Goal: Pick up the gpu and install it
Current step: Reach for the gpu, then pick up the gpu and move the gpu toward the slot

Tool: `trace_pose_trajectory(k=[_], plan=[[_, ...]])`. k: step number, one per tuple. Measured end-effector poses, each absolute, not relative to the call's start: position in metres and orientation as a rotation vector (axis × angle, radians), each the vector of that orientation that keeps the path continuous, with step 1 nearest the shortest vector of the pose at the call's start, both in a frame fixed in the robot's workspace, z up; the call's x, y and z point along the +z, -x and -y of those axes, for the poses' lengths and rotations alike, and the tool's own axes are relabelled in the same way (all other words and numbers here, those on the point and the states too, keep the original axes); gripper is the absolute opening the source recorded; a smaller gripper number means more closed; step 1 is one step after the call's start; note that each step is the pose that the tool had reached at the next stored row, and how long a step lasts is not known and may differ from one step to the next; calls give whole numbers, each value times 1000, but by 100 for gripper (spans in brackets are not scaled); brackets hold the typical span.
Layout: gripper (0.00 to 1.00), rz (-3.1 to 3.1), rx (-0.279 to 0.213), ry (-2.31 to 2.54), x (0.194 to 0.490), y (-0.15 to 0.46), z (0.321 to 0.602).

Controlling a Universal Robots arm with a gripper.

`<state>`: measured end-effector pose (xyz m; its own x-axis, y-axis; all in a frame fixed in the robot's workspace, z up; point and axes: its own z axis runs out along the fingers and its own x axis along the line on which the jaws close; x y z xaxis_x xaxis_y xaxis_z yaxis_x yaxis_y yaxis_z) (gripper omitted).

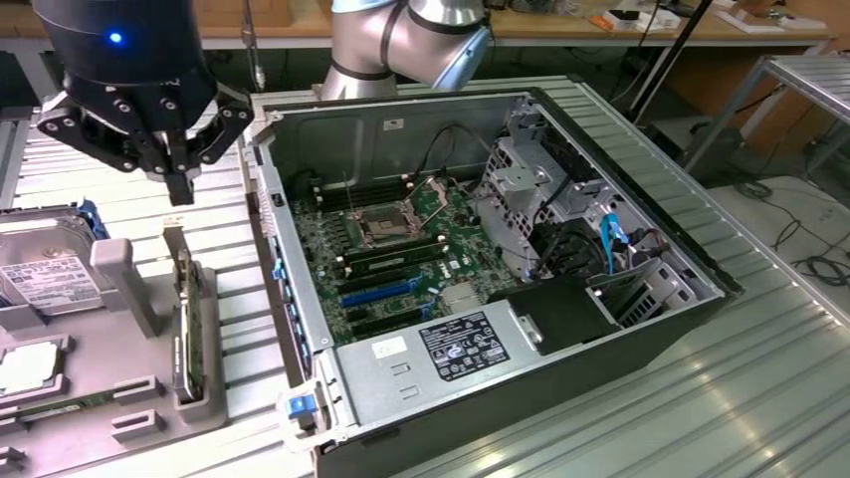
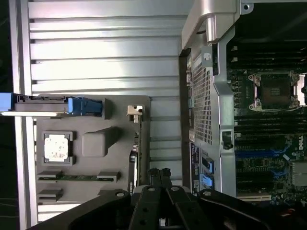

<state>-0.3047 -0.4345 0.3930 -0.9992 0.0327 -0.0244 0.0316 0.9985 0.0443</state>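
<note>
Labels: a white label is seen on the hard drive (image 1: pixel 40 277) at the exterior view's left; its print cannot be read. A black label with white print is noted on the power supply (image 1: pixel 452 349) at the near end of the open case (image 1: pixel 664 329), and a small white sticker (image 1: pixel 394 123) on the far inner wall; neither is legible. The brand Dell can be made out on the motherboard in the wrist view.

Tool (image 1: pixel 179 189): the fingers are seen pressed together, closed on nothing. It is held in the air over the far end of the grey holder (image 1: pixel 133 378), to the exterior view's left of the case, touching nothing. In the wrist view the tool (image 2: pixel 158 175) is seen just right of the gpu's lower end.

Gpu (image 1: pixel 186 329): stood on edge in a slot of the holder, with its silver bracket at the far end, apart from the tool. In the wrist view the gpu (image 2: pixel 136 148) is seen edge-on, between the holder's block and the case wall.

The holder and case are carried on a ribbed metal counter (image 1: pixel 743 398).
</note>
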Motion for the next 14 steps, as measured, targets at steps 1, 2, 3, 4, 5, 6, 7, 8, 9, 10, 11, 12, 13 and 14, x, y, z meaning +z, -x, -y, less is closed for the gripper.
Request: trace_pose_trajectory(k=[1,2,3,4,5,6,7,8,9,10,11,12,13,14], plan=[[11,-3115,69,-50,393,312,438],[11,-3115,69,-50,393,318,441],[11,-3115,69,-50,393,322,443],[11,-3115,68,-50,393,326,445],[11,-3115,69,-50,393,332,448],[11,-3115,69,-50,393,337,450],[11,-3115,68,-50,393,342,452],[11,-3115,68,-50,393,346,453],[11,-3115,69,-50,393,346,453],[11,-3115,69,-50,393,346,453],[11,-3115,69,-50,393,346,453],[11,-3115,69,-50,393,346,453],[11,-3115,69,-50,393,346,453],[11,-3115,69,-50,393,346,453]])
